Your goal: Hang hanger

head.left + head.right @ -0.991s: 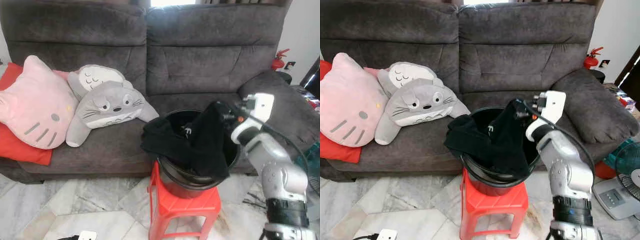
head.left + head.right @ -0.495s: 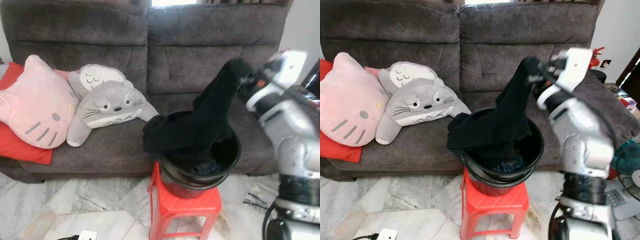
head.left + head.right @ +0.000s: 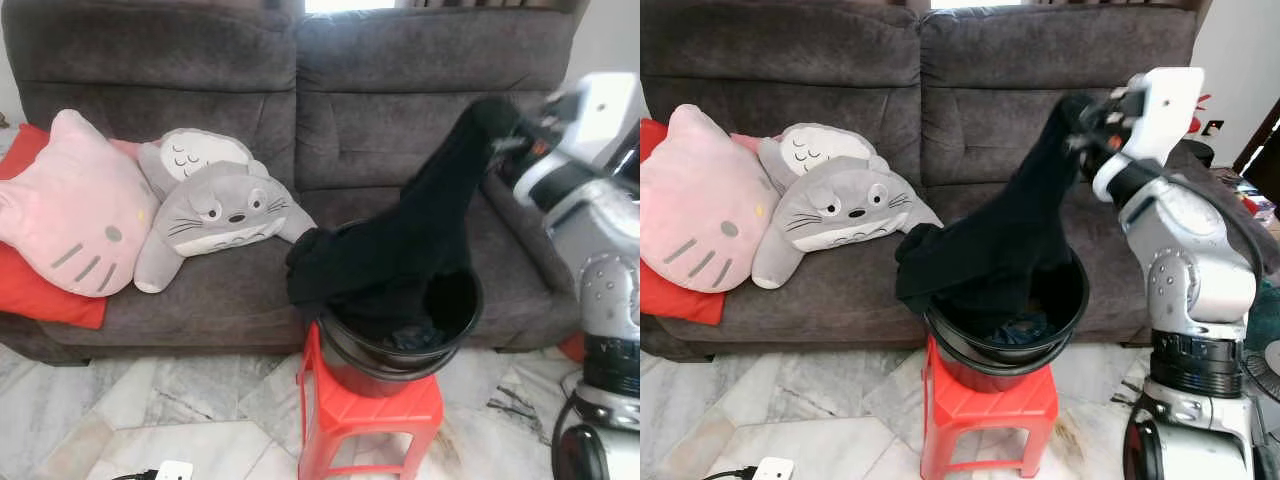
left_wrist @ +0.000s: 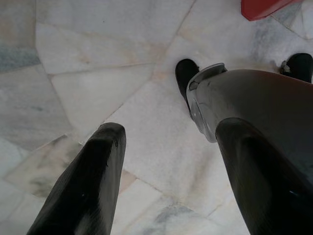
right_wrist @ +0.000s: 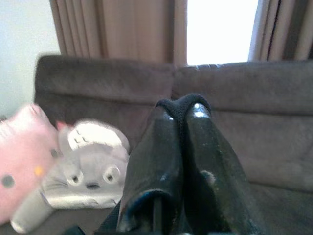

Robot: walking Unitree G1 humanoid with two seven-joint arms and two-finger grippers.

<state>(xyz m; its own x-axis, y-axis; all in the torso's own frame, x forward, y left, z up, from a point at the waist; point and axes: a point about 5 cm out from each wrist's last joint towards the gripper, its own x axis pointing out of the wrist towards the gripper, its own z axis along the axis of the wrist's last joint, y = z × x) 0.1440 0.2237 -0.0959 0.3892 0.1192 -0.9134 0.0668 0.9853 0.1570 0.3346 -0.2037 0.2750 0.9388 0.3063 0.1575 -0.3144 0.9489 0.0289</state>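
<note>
Right arm raised, left arm hanging idle.

The right gripper is lifted high with its silver forearm angled up from the elbow, and the wrist view shows its two black fingers pressed together, pinching a fold of black garment at their tips. The left gripper points down toward the floor beside the robot's own leg, its fingers spread wide apart and holding nothing.

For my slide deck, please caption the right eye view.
Right tool lifts a black garment from the bucket on a red stool before a sofa.
</note>
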